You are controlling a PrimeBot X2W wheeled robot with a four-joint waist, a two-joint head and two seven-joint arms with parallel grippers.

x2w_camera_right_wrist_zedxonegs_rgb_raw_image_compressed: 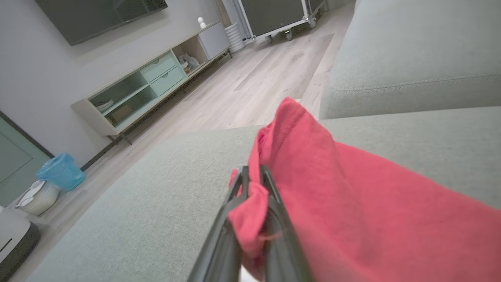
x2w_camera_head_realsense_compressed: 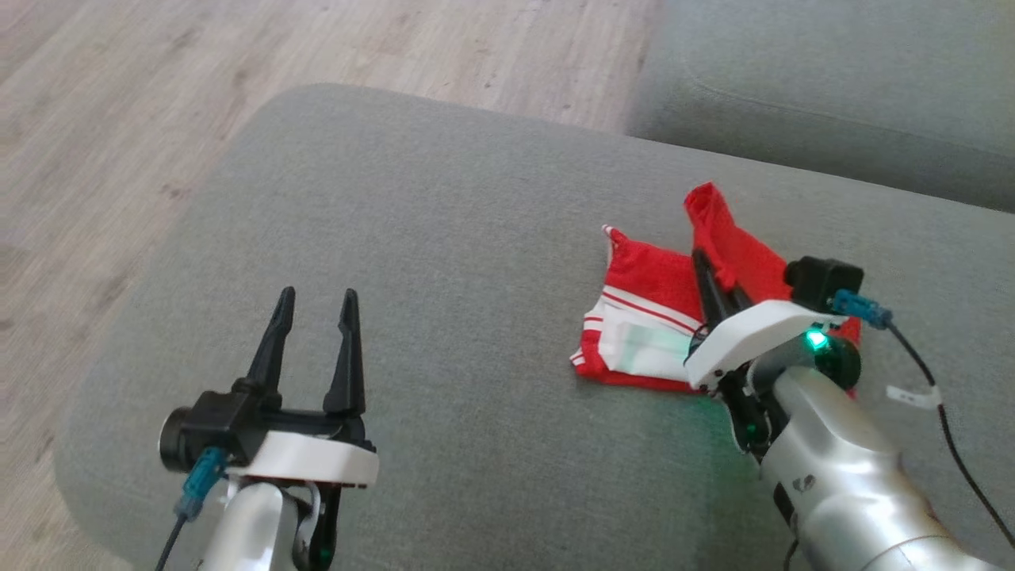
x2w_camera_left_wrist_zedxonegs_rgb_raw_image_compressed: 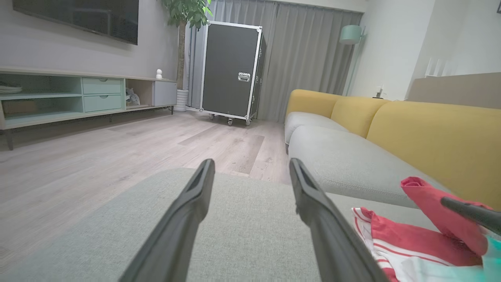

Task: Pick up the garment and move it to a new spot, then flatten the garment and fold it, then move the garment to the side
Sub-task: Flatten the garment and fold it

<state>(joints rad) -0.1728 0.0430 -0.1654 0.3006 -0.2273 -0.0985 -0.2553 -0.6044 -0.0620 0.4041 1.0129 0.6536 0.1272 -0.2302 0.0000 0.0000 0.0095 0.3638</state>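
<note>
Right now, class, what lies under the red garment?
The garment lies on the grey cushion, which shows beside it. The patch beneath is covered, so anything there cannot be seen. The right claw pinches a raised red fold.

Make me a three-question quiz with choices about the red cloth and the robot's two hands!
1. Where does the red cloth garment with white stripes lie? A) wooden floor B) grey fabric cushion C) shelf
2. How many dark fingers has the left gripper? A) two B) three C) five
3. What state is the right gripper in? A) wide open B) shut on the garment C) holding a cup
Answers: 1B, the cushion lies under it; 2A, two prongs stand apart; 3B, red cloth sits pinched between its fingers.
</note>
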